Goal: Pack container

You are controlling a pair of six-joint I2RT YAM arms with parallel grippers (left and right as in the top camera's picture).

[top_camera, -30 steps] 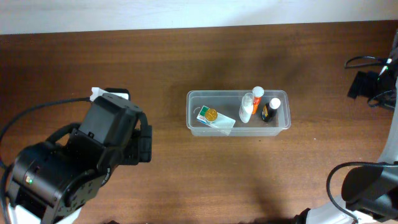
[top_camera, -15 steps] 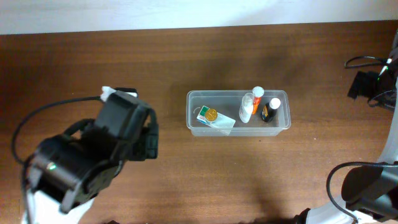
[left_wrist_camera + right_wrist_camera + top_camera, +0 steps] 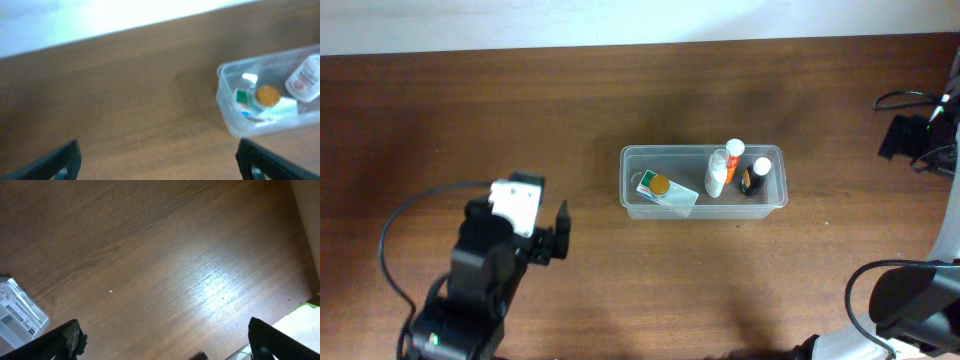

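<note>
The container (image 3: 700, 150), a clear rectangular tub, sits right of the table's middle. Inside lie a green-and-white box with an orange cap (image 3: 660, 189), a white bottle, an orange tube with a white cap and a small dark bottle (image 3: 753, 178). My left gripper (image 3: 556, 232) hangs open, left of the tub and nearer the front edge. In the left wrist view the left gripper (image 3: 157, 162) shows only bare wood between its fingers, with the container (image 3: 223, 100) off to the right. My right gripper (image 3: 167, 345) is open over bare table, the container's corner (image 3: 20, 312) at its left.
My right gripper and its cables hang at the table's right edge. Part of the right arm (image 3: 910, 300) fills the front right corner. A pale strip (image 3: 620, 20) runs behind the table's far edge. The table's edge (image 3: 305, 235) shows at the right of the right wrist view.
My left arm has come down toward the table and now looks smaller in the overhead view. Its jaws stay open. The container and its contents have not moved.
</note>
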